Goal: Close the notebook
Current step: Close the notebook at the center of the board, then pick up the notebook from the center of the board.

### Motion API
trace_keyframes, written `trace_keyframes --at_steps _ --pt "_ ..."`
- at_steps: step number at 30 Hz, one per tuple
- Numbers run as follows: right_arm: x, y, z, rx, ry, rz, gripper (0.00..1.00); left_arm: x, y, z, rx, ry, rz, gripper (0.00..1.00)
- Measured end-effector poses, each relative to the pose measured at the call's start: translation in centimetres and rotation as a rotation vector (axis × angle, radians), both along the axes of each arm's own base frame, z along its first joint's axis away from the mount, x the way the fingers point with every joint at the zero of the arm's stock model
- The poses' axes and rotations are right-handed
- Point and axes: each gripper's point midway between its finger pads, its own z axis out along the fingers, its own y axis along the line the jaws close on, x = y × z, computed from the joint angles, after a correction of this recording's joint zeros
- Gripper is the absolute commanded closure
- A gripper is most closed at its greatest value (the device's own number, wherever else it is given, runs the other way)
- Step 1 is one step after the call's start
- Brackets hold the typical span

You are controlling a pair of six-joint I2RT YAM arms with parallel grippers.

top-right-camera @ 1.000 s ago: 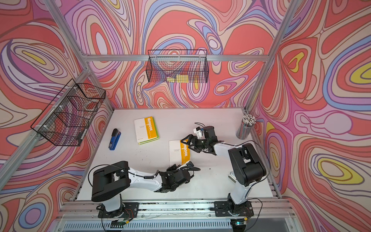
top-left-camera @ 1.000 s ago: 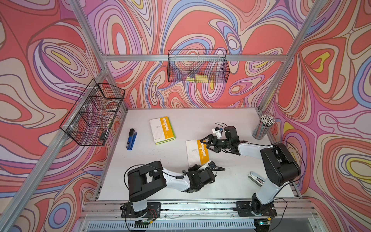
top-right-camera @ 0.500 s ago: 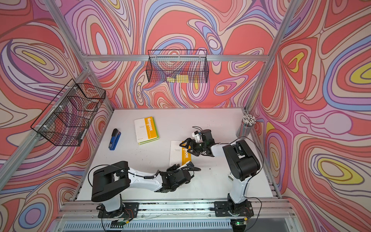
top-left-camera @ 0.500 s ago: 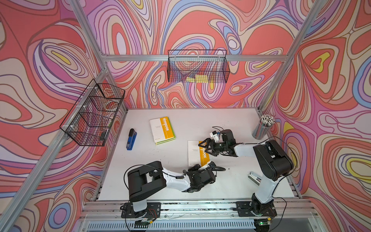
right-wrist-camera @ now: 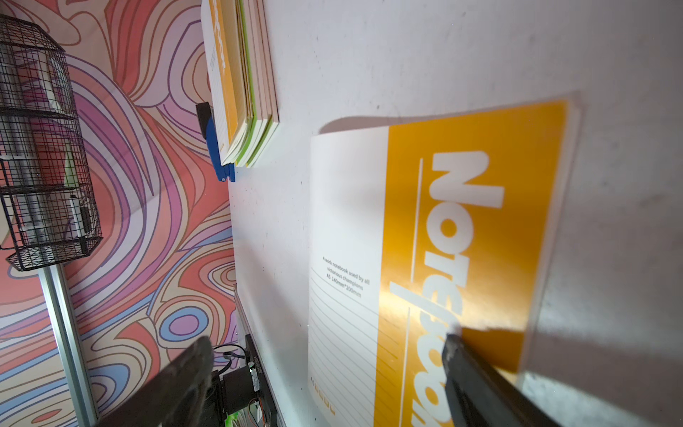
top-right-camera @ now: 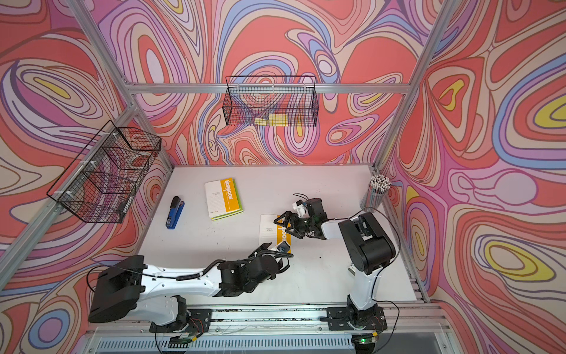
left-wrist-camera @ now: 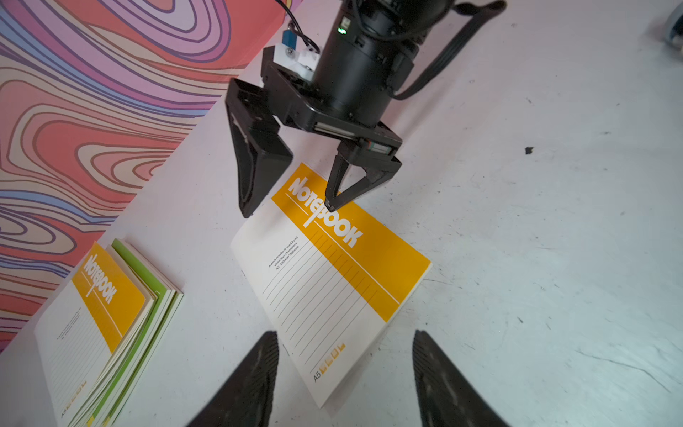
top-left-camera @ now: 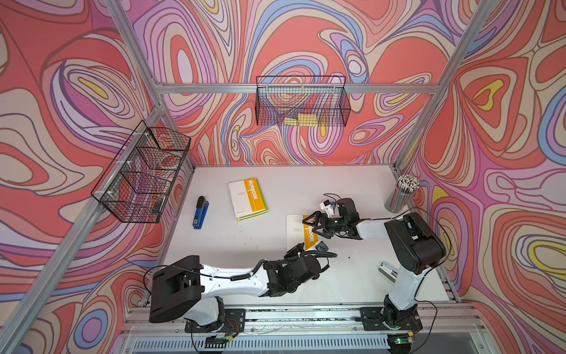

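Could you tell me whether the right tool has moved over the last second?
Yes. In both top views the right tool has shifted slightly away from the pencil cup and further over the notebook, which itself has shifted slightly to the right.

The thin white-and-orange paper notebook (left-wrist-camera: 332, 281) lies closed, cover up, on the white tabletop (left-wrist-camera: 517, 258). Its cover still stands up a little at one edge.

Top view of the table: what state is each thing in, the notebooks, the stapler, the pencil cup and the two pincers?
Notebook: closed, lying nearly flat, cover up.
Notebook stack: closed, piled, edges fanned.
Stapler: shut, lying on the table.
Pencil cup: upright, full of pencils.
Left pincer: open, empty.
Right pincer: open, one tip on the Notebook's cover.
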Motion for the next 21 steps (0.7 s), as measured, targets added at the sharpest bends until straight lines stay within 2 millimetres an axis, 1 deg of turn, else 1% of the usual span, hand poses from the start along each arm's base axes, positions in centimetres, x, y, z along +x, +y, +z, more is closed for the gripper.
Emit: trace_keyframes --at_steps 3,7,8,10,12,15,21 --pt "-0.1 0.0 -0.1 0.000 -0.001 0.000 0.02 1.4 2.4 1.8 -0.116 0.040 0.048 0.47" --pt "-0.3 -0.2 0.0 -0.007 -0.004 0.001 0.02 3.5 5.0 4.9 -0.307 0.107 0.101 0.41" --pt "-0.4 -0.2 0.1 -0.012 -0.002 0.000 0.02 4.0 5.5 5.4 -0.345 0.127 0.110 0.38" --pt "-0.5 -0.4 0.3 -0.020 -0.006 0.001 0.02 5.1 6.4 5.6 -0.419 0.191 0.128 0.38" --pt "-0.6 -0.4 0.5 -0.025 -0.011 0.003 0.02 6.1 7.2 5.1 -0.484 0.274 0.146 0.38" --pt "-0.9 -0.6 0.6 -0.034 -0.010 0.003 0.01 7.4 8.2 3.5 -0.571 0.414 0.187 0.38" --pt "-1.3 -0.8 1.0 -0.037 -0.019 0.006 0.02 8.7 8.5 -0.3 -0.684 0.653 0.274 0.38"
